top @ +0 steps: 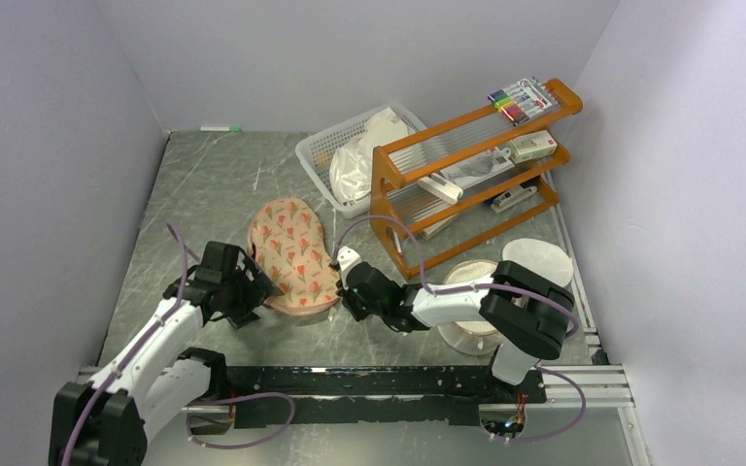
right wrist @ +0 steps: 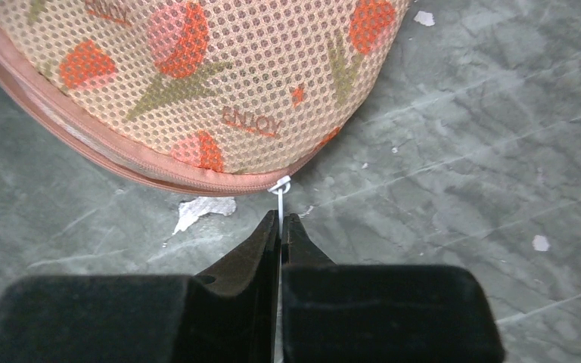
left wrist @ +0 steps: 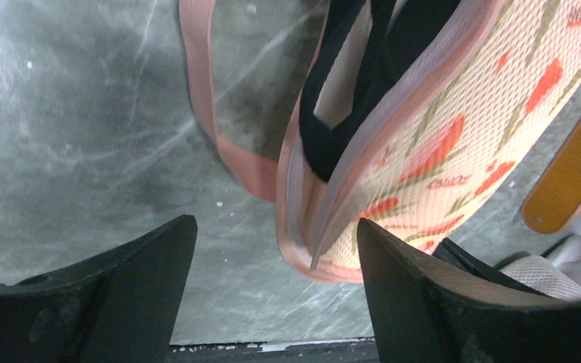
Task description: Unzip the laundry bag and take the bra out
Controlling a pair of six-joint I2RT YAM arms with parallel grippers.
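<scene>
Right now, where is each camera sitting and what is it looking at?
Top camera: above and behind the arms, looking down at the table; the left arm and right arm show, the laundry bag between them.
Left wrist camera: on the left arm, looking past the open left gripper at the bag's unzipped edge.
Right wrist camera: on the right arm, looking past the right gripper, shut on the zip pull.
All three share the flowered bag.

Peach, pink-edged laundry bag (top: 291, 254) w/ red-orange flower print; grey marbled table (top: 214, 184); orange rack (top: 381, 184).
</scene>
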